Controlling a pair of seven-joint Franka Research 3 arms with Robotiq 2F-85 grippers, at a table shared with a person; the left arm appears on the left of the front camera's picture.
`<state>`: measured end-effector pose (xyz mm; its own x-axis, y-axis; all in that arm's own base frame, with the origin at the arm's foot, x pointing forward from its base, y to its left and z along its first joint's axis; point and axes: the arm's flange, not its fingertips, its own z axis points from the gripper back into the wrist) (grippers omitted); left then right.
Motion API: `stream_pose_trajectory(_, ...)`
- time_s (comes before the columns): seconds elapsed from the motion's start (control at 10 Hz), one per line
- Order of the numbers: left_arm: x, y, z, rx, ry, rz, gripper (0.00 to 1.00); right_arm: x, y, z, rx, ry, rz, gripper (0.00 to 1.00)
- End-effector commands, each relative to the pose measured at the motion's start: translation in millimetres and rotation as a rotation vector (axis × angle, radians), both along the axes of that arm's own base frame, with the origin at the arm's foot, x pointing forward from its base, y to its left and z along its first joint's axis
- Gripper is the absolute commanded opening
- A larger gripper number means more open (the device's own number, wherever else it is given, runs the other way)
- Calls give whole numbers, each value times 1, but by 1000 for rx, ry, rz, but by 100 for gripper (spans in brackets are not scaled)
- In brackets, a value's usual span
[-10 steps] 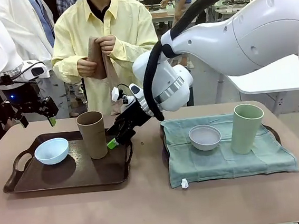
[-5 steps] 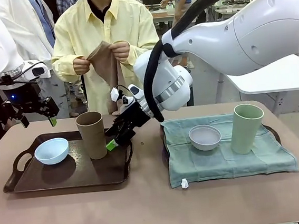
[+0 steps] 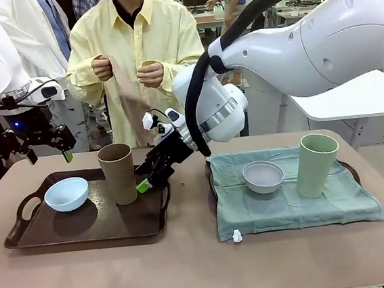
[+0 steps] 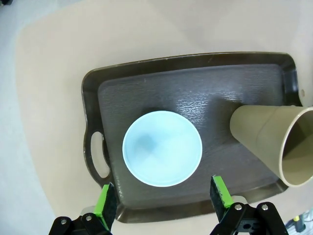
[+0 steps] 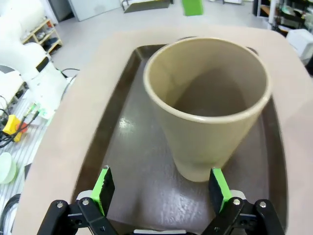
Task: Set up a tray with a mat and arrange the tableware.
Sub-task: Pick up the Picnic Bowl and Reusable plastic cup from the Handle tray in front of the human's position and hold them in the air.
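A dark brown tray [image 3: 23,232] on the left holds a light blue bowl [image 3: 66,194] and a tan-brown cup [image 3: 118,173]. My left gripper [image 3: 48,156] hangs open above the tray's far left; from its wrist the bowl [image 4: 162,148] lies below between its fingers, apart from them, with the cup [image 4: 269,142] to one side. My right gripper [image 3: 145,178] is open, low beside the cup [image 5: 208,107], not touching it. On the right, a green mat [image 3: 286,206] covers a second tray and carries a pale grey-white bowl [image 3: 263,176] and a pale green cup [image 3: 316,164]. The person holds up a brown cloth [image 3: 129,95].
The right arm's big white body [image 3: 291,46] reaches across the middle above the table. Bare table top [image 3: 190,267] runs along the near edge. The person stands at the far side behind the left tray, hands at chest height.
The person's hands have drawn apart and the brown cloth now hangs unfolded between them. Both arms have stayed nearly still, jaws unchanged.
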<state>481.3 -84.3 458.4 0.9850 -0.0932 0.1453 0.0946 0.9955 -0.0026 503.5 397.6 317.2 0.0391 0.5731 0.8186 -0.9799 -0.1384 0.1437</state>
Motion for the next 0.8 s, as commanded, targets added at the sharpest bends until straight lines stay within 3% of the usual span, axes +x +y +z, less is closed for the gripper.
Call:
stream_pose_trajectory(0.0, 0, 6, -4, -14, -1, -33, 100, 13, -7, -5, -27, -126, -100, 100)
stream_pose_trajectory(0.2, 2, 17, -7, -7, 4, -20, 100, 19, -6, -7, -17, -156, -112, 100)
stream_pose_trajectory(0.7, 19, 51, -48, 17, 127, -57, 100, 25, 22, -22, -3, -171, -67, 100)
